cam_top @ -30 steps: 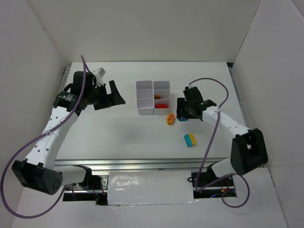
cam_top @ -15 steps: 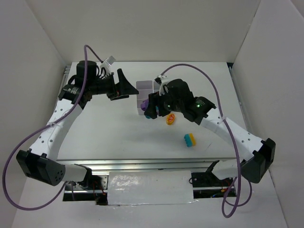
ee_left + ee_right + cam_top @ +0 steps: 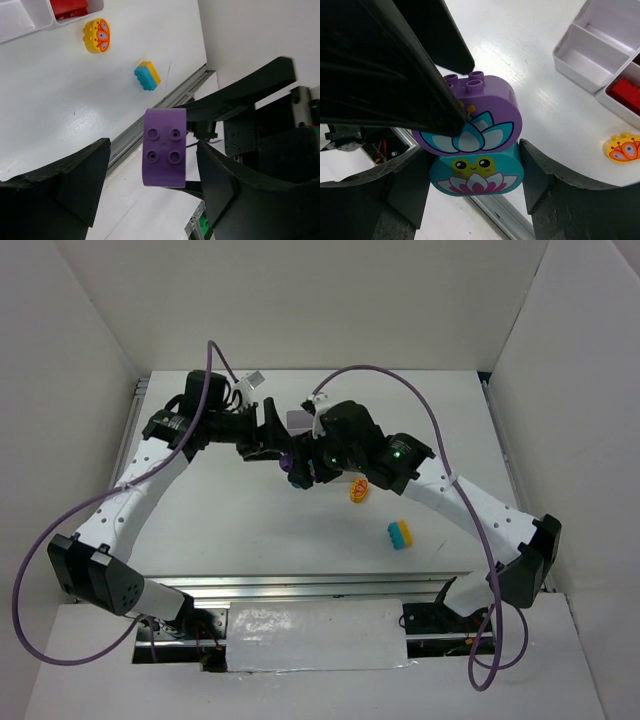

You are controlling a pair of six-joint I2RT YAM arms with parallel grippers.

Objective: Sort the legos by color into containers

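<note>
- My right gripper [image 3: 475,176] is clamped on the teal brick [image 3: 477,175], and the purple brick [image 3: 485,107] is stuck on top of it. I hold the pair in the air over the middle of the worktop [image 3: 220,530], just beside the near left corner of the containers [image 3: 600,55].
- My left gripper [image 3: 152,150] stands around the purple brick with its jaws apart. I see a gap on one side; on the other side the finger is very near.
- If one left finger touches first, I think it can push the pair sideways and turn the teal brick in the right grip.
- If I pull the bricks apart at an angle, one can jump free. It could fall on the worktop, or roll toward the rail [image 3: 300,585] at the near edge.
- The two grippers are very close, so fingers could hit fingers instead of the brick.
- In the top view the arms hide most of the containers, so I cannot check every compartment. A red brick [image 3: 625,92] lies in one.
- The yellow brick [image 3: 359,491] lies by the near right corner of the containers. The blue-and-yellow brick [image 3: 401,535] lies closer to the near edge, right of the middle.
- The worktop is white, flat and smooth. White walls [image 3: 300,300] close it on the left, far and right sides.
</note>
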